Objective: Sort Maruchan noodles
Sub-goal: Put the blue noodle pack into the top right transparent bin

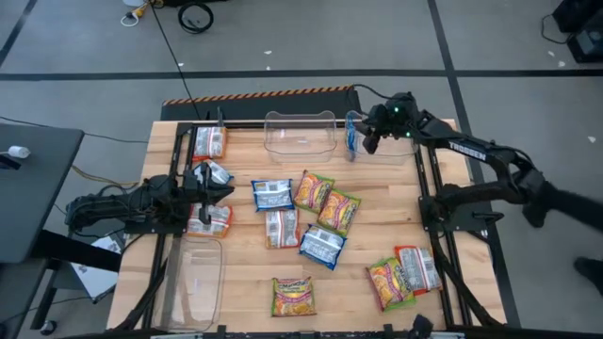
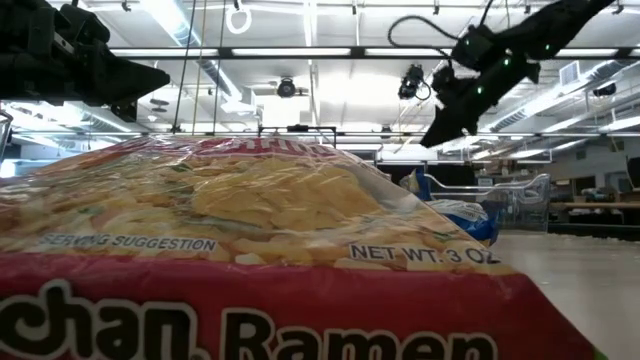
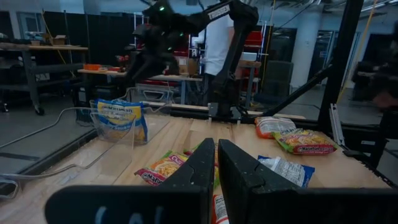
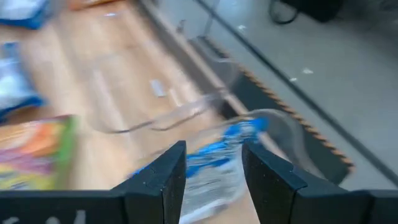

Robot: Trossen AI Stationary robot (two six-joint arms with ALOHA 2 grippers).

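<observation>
— Closest to the low camera lay a yellow and red noodle packet point(image 2: 250, 230), flat at the table's six o'clock edge. What sat behind it?

— Five more packets in a loose cluster at the centre: a blue one point(image 1: 273, 195), two yellow-green ones point(image 1: 314, 191) point(image 1: 339, 210), a red-and-white one point(image 1: 282, 228) and a second blue one point(image 1: 322, 247). Another pair point(image 1: 403, 276) lay touching at about four o'clock.

— And the left gripper point(image 1: 219, 188)?

— At nine o'clock, fingers together and holding nothing. A blue packet point(image 1: 212, 174) and a red packet point(image 1: 209, 219) lay just beside it. One more red packet point(image 1: 209, 141) sat at ten o'clock, and an empty clear tub point(image 1: 193, 282) at seven.

— Farther back?

— A second clear tub point(image 1: 300, 132) stood at twelve o'clock, with a third tub point(image 1: 391, 151) at one o'clock.

— Where was the right gripper point(image 4: 213, 152)?

— Over that third tub, fingers apart. A blue packet point(image 1: 351, 135) stood on edge inside it, against the wall nearest the middle tub, in line with the open gap. Whether the fingers touched it, I could not tell.
</observation>
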